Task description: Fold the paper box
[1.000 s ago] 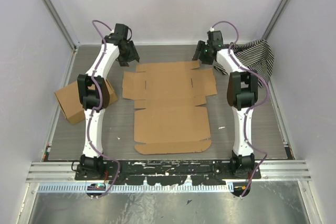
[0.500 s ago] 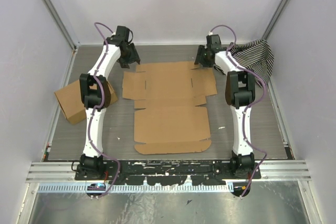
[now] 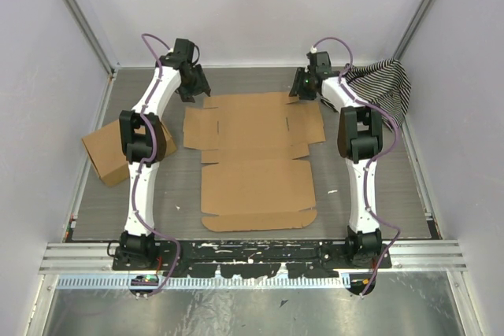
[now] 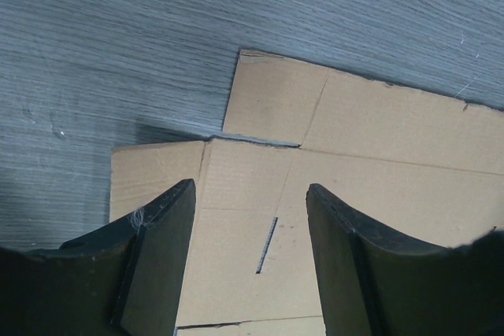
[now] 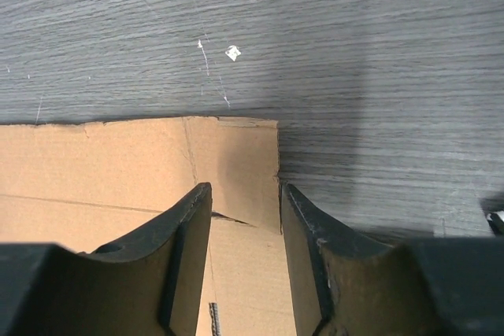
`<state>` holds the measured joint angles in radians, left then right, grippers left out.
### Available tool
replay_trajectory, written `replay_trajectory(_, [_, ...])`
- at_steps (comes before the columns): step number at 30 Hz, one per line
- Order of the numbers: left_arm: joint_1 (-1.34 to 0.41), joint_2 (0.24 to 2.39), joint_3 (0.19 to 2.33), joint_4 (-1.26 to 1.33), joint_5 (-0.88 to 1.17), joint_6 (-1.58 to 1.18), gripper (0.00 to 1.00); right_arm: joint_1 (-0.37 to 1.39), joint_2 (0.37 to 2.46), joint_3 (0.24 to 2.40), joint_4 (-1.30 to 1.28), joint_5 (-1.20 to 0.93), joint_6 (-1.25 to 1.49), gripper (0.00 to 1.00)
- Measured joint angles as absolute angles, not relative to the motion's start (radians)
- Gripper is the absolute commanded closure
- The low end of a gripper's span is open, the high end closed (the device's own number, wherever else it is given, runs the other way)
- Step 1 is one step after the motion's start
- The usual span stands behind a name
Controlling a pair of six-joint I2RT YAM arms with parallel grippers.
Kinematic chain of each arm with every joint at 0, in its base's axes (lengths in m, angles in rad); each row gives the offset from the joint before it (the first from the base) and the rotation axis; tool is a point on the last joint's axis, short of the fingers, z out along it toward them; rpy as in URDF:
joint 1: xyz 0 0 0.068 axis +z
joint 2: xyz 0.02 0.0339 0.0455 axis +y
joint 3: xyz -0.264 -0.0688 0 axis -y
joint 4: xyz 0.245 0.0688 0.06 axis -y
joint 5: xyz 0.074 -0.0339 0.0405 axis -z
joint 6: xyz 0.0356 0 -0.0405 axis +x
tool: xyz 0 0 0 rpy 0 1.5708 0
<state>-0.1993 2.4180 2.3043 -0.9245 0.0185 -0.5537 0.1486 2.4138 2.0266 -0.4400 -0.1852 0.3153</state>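
Note:
The paper box [image 3: 256, 155] lies flat and unfolded in the middle of the grey table, plain brown with flaps and slits. My left gripper [image 3: 191, 90] hovers open over its far left corner. In the left wrist view the open gripper [image 4: 250, 194] frames a slit [image 4: 266, 245] in the cardboard [image 4: 370, 155]. My right gripper [image 3: 302, 87] is open at the far right corner. In the right wrist view the gripper [image 5: 244, 190] straddles the corner flap [image 5: 236, 155], its right finger at the flap's edge, not closed on it.
A squarer brown cardboard box [image 3: 110, 151] sits at the left, beside the left arm. A black-and-white striped cloth [image 3: 386, 84] is bunched at the far right corner. Walls close in the table on three sides.
My right gripper has moved a little left and down onto the box's far right corner. My left gripper shifted slightly at the far left corner, then held still. The box has not moved.

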Motion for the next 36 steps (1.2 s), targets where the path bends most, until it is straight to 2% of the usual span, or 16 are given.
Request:
replay_trajectory(15, [-0.199, 2.418, 2.304, -0.925, 0.034, -0.554, 0.35, 0.165, 2.413, 2.0, -0.412, -0.204, 0.314, 0.69])
replay_trajectory(22, [-0.199, 2.419, 2.304, -0.931, 0.038, -0.553, 0.33, 0.19, 2.411, 1.999, -0.405, -0.188, 0.314, 0.9])
replay_trajectory(24, [-0.199, 2.424, 2.304, -0.937, 0.038, -0.553, 0.32, 0.198, 2.399, 1.987, -0.397, -0.172, 0.309, 0.94])
replay_trajectory(36, [-0.199, 2.524, 2.338, -0.945, 0.05, -0.55, 0.31, 0.217, 2.312, 1.888, -0.389, -0.099, 0.255, 0.99])
